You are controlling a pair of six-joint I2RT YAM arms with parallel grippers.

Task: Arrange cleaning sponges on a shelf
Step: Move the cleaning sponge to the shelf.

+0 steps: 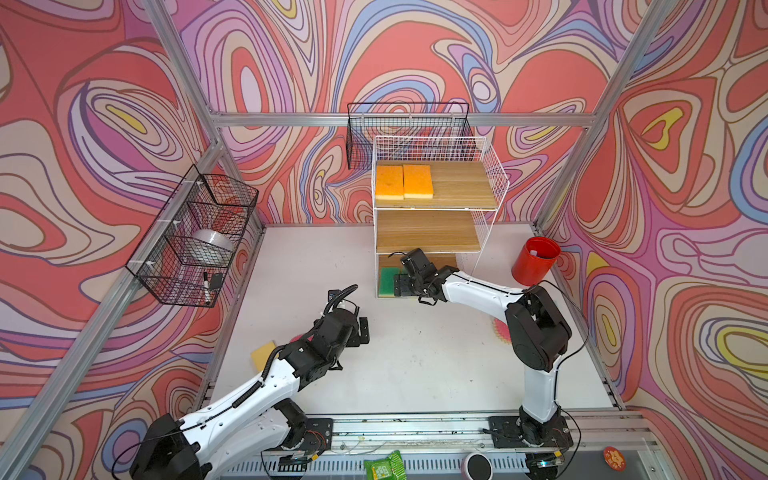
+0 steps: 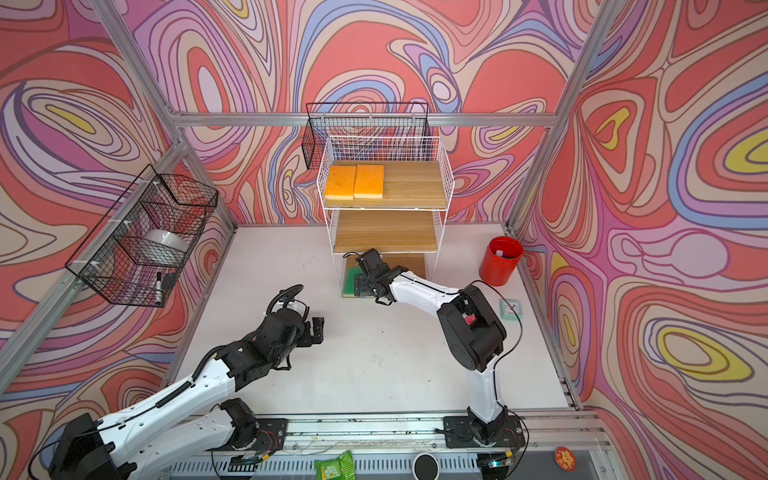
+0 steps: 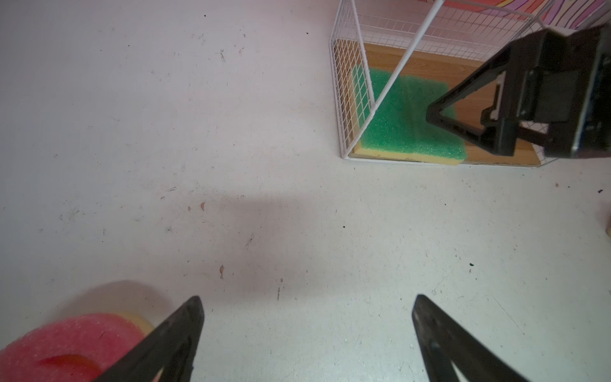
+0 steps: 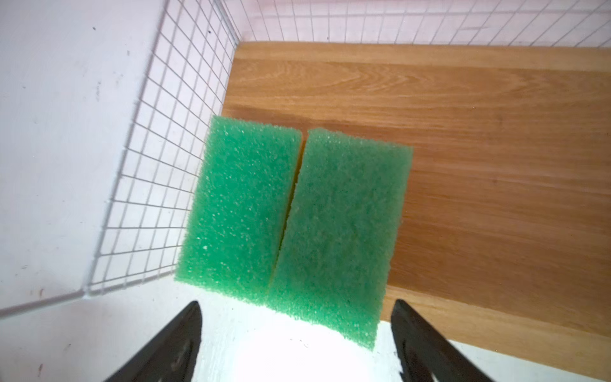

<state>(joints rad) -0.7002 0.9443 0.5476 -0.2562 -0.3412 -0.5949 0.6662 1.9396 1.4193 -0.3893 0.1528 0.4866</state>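
Right end effector [image 4: 296,306] released, empty | I see both green-topped rectangular foam sponges [image 4: 238,205] shelved | next: close gripper, adjust green sponges

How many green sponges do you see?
2. One green sponge lies on the shelf's bottom board by the mesh side; the second green sponge lies right beside it. More could be hidden.

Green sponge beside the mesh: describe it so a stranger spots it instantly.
Find the white wire shelf at the table's back. On its bottom board lie two green sponges. The wanted one sits next to the mesh side; the other borders bare wood.
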